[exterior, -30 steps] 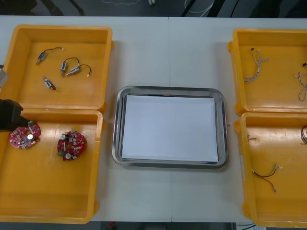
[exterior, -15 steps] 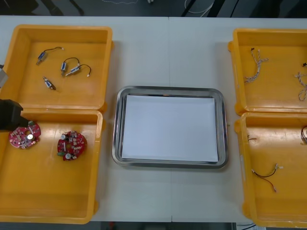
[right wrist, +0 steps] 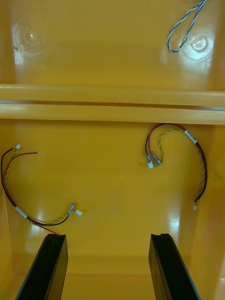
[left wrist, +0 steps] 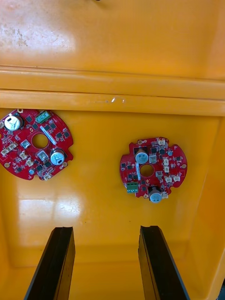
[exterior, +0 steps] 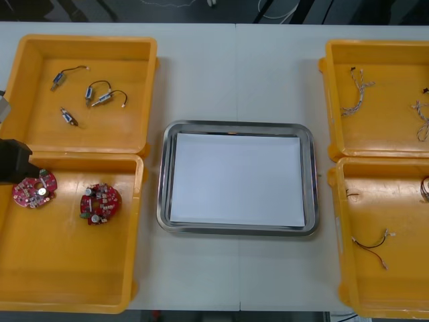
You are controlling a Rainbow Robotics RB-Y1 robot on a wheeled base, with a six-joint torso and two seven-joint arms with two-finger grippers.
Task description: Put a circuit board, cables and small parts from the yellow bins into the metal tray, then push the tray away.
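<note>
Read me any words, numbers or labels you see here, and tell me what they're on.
No readable text anywhere.
Red circuit boards: any markings too small to read.
White tags on the red and yellow cables: too small to read.

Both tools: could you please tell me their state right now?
Left tool: open, empty, over the circuit-board bin.
Right tool: open, empty, over a cable bin.

My front camera looks steeply down on the desk [exterior: 234,74]; my wrist cameras sit close inside its near-left bin [exterior: 67,268] and near-right bin [exterior: 375,282].
</note>
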